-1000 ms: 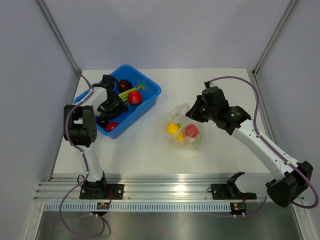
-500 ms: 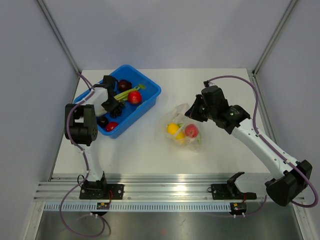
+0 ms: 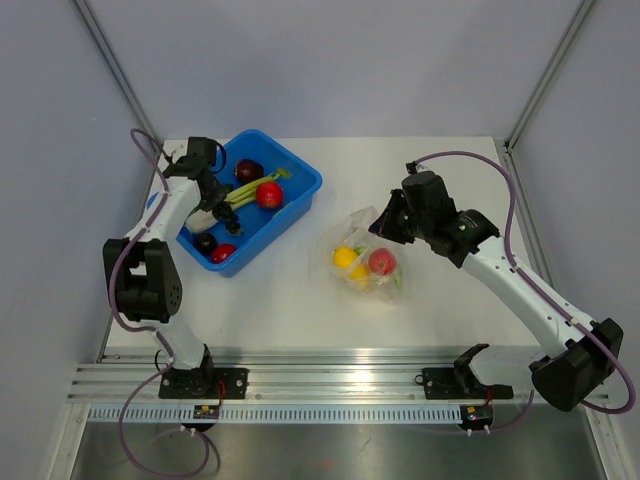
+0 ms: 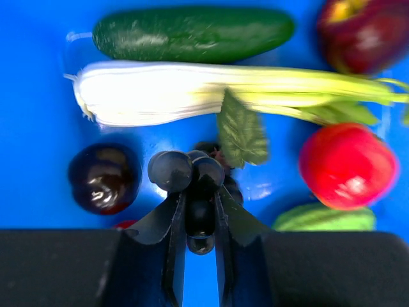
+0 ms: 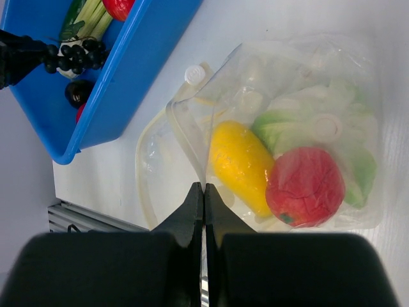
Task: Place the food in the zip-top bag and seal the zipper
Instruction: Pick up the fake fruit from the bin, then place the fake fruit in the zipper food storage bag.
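My left gripper (image 4: 200,199) is shut on a bunch of dark purple grapes (image 4: 192,173) inside the blue tub (image 3: 300,186); from above it (image 3: 207,203) sits at the tub's left side. The zip-top bag (image 3: 366,262) lies on the table to the right, with a yellow pepper (image 5: 239,163), a red tomato (image 5: 305,187) and pale green-white pieces (image 5: 287,125) inside. My right gripper (image 5: 203,190) is shut on the bag's upper lip at the zipper (image 5: 185,144), and the mouth gapes toward the tub.
In the tub lie a green-white leek (image 4: 192,96), a cucumber (image 4: 192,32), a red tomato (image 4: 345,165), a dark plum (image 4: 102,178) and a dark red piece (image 4: 364,32). White table (image 3: 280,300) spreads between tub and bag.
My left gripper has closed from wide open onto the grapes, and the left arm's elbow has swung out to the left. The right arm and the bag have stayed put.
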You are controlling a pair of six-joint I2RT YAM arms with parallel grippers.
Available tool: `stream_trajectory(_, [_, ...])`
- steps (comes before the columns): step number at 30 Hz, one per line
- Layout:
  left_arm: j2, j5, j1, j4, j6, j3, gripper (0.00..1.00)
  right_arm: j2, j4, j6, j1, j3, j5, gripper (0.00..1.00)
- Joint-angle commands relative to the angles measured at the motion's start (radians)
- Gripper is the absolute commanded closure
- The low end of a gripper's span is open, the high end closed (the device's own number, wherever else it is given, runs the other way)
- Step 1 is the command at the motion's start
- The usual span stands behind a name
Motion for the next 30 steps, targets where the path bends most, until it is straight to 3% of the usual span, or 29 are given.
stream_trajectory(1, [-0.099,0.02,-0.018,0.011,0.075,0.023,0.93,0.008,0.038,-0.001,0.007,0.043,-0.007,1.0])
stream_trajectory(7, [-0.199,0.09,-0.049,0.003,0.151,0.08,0.99,0.012,0.039,0.002,0.007,0.048,-0.007,1.0])
stream_trajectory(12, [-0.269,0.167,-0.063,-0.069,0.223,0.214,1.0,0.003,0.036,0.008,0.007,0.049,-0.007,1.0])
stream_trajectory(18, [-0.323,0.357,-0.098,-0.152,0.27,0.345,1.0,-0.014,0.038,0.017,0.007,0.045,-0.002,1.0])
stream_trajectory(21, [-0.337,0.521,-0.121,-0.158,0.257,0.376,1.0,-0.023,0.044,0.023,0.007,0.04,-0.004,1.0])
stream_trajectory(27, [-0.335,0.742,-0.308,-0.097,0.203,0.337,1.0,-0.032,0.052,0.028,0.007,0.042,-0.01,1.0])
stream_trajectory(30, [-0.323,0.764,-0.375,-0.021,0.151,0.27,1.0,-0.041,0.058,0.029,0.008,0.04,-0.039,1.0])
